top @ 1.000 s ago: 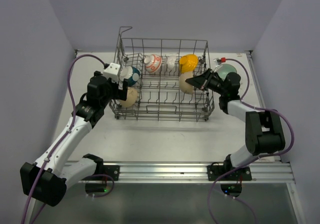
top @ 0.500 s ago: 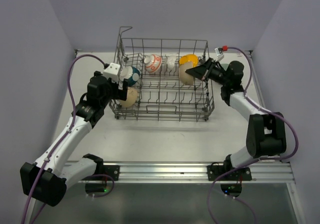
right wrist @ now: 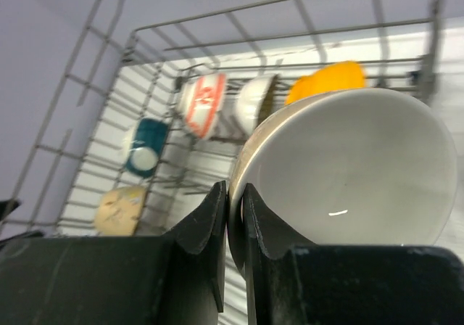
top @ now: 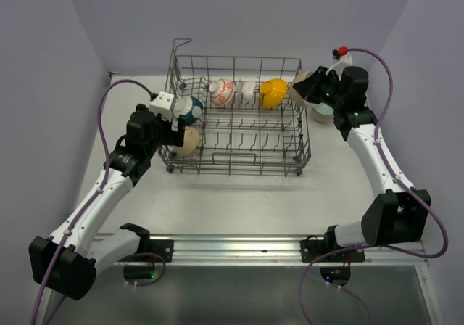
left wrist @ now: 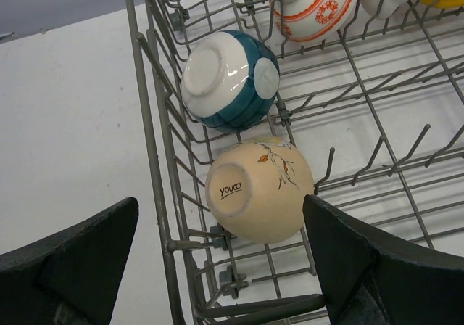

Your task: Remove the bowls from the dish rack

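Observation:
The grey wire dish rack point(top: 239, 167) stands mid-table. In it are a white bowl with orange pattern point(top: 221, 91), a white bowl point(top: 249, 90), a yellow bowl point(top: 273, 93), a white-teal bowl point(top: 190, 110) and a beige bowl point(top: 186, 141). My right gripper point(top: 308, 85) is shut on the rim of a cream bowl point(right wrist: 348, 165) and holds it in the air over the rack's right wall. My left gripper point(left wrist: 221, 209) is open, its fingers point(left wrist: 87, 260) straddling the rack's left wall around the beige bowl point(left wrist: 259, 188) without touching it.
A pale green bowl point(top: 323, 111) sits on the table right of the rack, partly hidden under my right gripper. A raised wire loop point(top: 181, 43) stands at the rack's back left corner. Walls close in the table on three sides.
My right gripper has lifted the cream bowl out of the rack's right end and carried it up, back and right, to above the rack's wall. The left arm has not moved.

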Controlling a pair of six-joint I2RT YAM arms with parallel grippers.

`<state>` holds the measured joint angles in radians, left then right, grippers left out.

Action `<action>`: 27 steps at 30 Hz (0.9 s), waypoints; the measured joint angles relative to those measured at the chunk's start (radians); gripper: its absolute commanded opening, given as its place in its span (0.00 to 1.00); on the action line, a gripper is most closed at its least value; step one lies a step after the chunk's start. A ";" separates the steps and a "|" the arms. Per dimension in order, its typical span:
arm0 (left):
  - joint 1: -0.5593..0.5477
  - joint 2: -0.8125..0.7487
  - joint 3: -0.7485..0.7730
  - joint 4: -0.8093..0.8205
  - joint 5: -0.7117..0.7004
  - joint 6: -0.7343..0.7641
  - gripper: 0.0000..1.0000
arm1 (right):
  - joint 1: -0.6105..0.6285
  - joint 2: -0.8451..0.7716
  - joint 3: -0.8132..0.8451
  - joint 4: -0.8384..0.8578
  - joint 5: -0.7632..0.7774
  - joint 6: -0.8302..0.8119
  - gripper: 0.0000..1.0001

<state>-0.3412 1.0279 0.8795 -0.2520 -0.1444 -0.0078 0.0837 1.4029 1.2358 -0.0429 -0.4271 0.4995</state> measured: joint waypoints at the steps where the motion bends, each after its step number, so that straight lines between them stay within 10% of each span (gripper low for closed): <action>1: 0.000 0.000 0.000 0.000 0.000 0.000 1.00 | -0.001 -0.003 0.011 -0.027 0.053 -0.025 0.00; 11: 0.000 0.001 0.000 -0.017 -0.001 -0.007 1.00 | -0.011 0.054 0.068 -0.203 0.508 -0.195 0.00; 27: 0.000 0.006 0.002 -0.021 0.000 -0.008 1.00 | -0.013 0.372 0.230 -0.223 0.674 -0.269 0.00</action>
<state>-0.3412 1.0340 0.8818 -0.2733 -0.1440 -0.0162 0.0708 1.7748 1.4658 -0.2661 0.2466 0.2306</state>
